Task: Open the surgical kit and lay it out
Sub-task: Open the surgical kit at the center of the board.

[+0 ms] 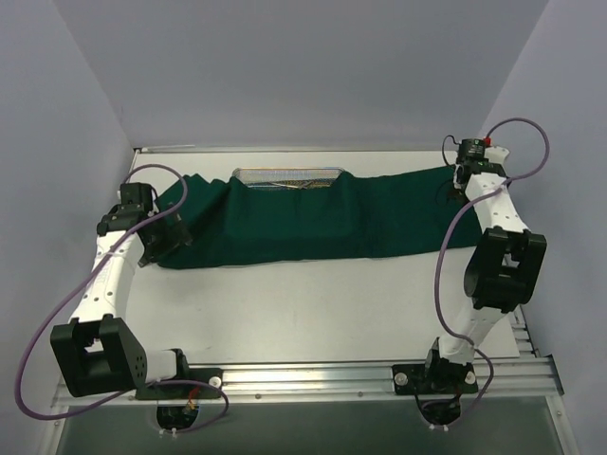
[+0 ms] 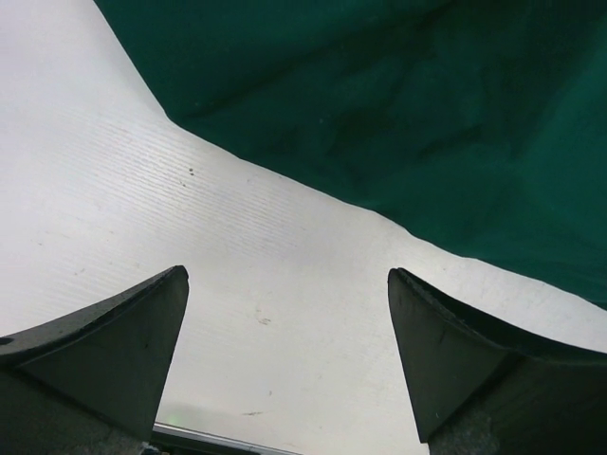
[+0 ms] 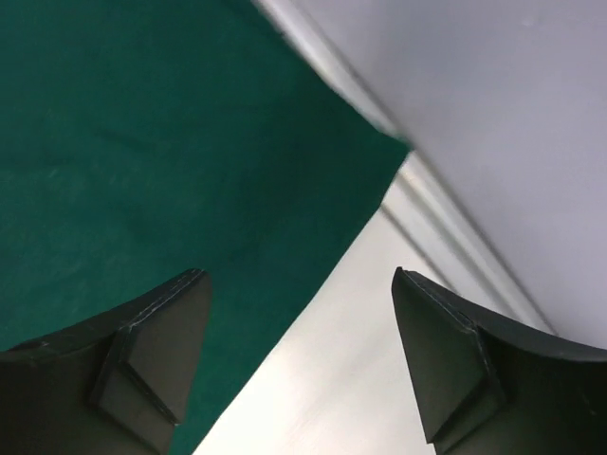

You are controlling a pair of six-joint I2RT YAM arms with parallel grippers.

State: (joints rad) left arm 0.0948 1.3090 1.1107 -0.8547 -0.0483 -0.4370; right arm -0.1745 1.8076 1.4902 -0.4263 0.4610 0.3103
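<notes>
The dark green drape (image 1: 303,223) lies spread in a long band across the far half of the table. The silver wire-mesh tray (image 1: 287,177) shows at its far edge, partly covered by the cloth. My left gripper (image 1: 159,245) is open and empty at the drape's left end; in the left wrist view it (image 2: 287,284) hangs over bare table with the cloth edge (image 2: 398,123) just beyond. My right gripper (image 1: 459,180) is open and empty at the drape's right end; in the right wrist view it (image 3: 299,284) straddles the cloth's corner edge (image 3: 190,171).
White table (image 1: 313,313) bounded by grey walls on three sides. The back wall's metal rail (image 3: 427,218) runs close to my right gripper. A slotted aluminium rail (image 1: 313,379) holds the arm bases at the near edge.
</notes>
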